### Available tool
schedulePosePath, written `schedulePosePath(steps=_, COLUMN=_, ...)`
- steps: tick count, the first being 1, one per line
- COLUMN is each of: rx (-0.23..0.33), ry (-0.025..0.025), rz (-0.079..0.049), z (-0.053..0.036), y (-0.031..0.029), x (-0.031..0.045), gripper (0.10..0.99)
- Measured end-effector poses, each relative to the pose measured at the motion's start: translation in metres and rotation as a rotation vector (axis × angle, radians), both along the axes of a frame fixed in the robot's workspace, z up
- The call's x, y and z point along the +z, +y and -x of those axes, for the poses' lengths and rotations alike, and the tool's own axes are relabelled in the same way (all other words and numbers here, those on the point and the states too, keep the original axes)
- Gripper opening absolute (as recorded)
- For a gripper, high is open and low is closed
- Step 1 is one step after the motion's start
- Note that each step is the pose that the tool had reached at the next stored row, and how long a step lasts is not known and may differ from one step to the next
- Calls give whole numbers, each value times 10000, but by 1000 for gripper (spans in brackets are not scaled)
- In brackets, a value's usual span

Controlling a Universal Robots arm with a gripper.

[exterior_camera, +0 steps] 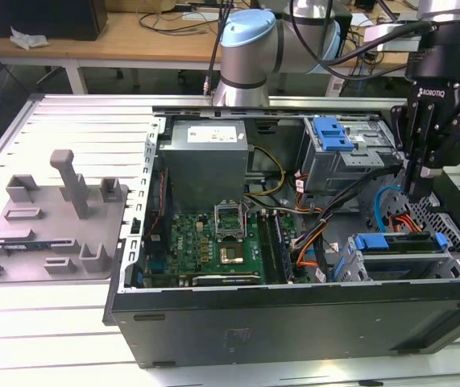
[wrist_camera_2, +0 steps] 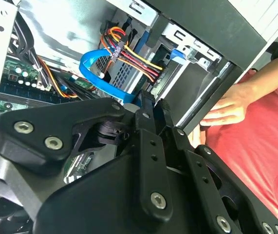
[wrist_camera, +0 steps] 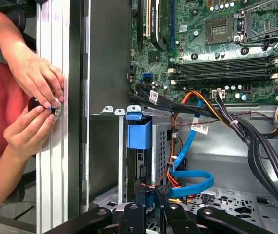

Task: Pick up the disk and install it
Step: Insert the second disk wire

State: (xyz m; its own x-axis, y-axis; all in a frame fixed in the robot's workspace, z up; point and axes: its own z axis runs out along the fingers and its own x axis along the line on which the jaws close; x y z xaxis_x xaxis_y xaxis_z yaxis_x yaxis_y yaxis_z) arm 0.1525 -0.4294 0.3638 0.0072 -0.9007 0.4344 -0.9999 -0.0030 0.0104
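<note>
Fingers of my gripper (exterior_camera: 420, 184) stand partly open with nothing between them, hanging just above the open computer case (exterior_camera: 294, 322) at the exterior view's right; in both wrist views the two black fingers (wrist_camera: 146, 207) stand close together over the drive cage; the disk (exterior_camera: 399, 242) sits in that cage in the near right corner of the case, its blue carrier frame showing along the top edge, just below and to the left of my fingertips, apart from them; in the first wrist view its blue frame end (wrist_camera: 139, 134) stands upright in the bay, with a blue flat cable (wrist_camera: 190, 170) looping beside it and red, yellow and black wires running near; a second blue-fronted bay (exterior_camera: 332, 133) lies farther back in the case; the motherboard (exterior_camera: 221, 242) lies left of the cage, with the grey power supply box (exterior_camera: 205, 157) behind it; a grey fixture plate (exterior_camera: 48, 222) rests on the table well left of the case; a person's hands (wrist_camera: 36, 105) hold a small dark object at the table rail (wrist_camera: 51, 161) outside the case wall.
</note>
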Motion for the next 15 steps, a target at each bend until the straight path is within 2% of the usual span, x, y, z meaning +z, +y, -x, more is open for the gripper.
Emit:
schedulePosePath(steps=1, rx=0, ry=0, rz=1, z=4, y=0, x=0, gripper=208)
schedulePosePath(steps=2, rx=-1, ry=0, rz=1, z=11, y=0, x=-1, gripper=161)
schedulePosePath(steps=7, rx=-1, ry=-1, rz=1, z=16, y=0, x=-1, gripper=161)
schedulePosePath(steps=9, rx=-1, ry=-1, rz=-149, z=29, y=-14, x=2, gripper=161)
schedulePosePath(steps=10, rx=0, ry=-1, rz=-277, z=45, y=-36, x=3, gripper=161)
schedulePosePath(steps=11, rx=-1, ry=-1, rz=-420, z=56, y=-74, x=5, gripper=161)
schedulePosePath(steps=14, rx=1, ry=-4, rz=-611, z=59, y=-161, x=6, gripper=161)
schedulePosePath(steps=15, rx=-1, ry=-7, rz=-754, z=60, y=-193, x=5, gripper=161)
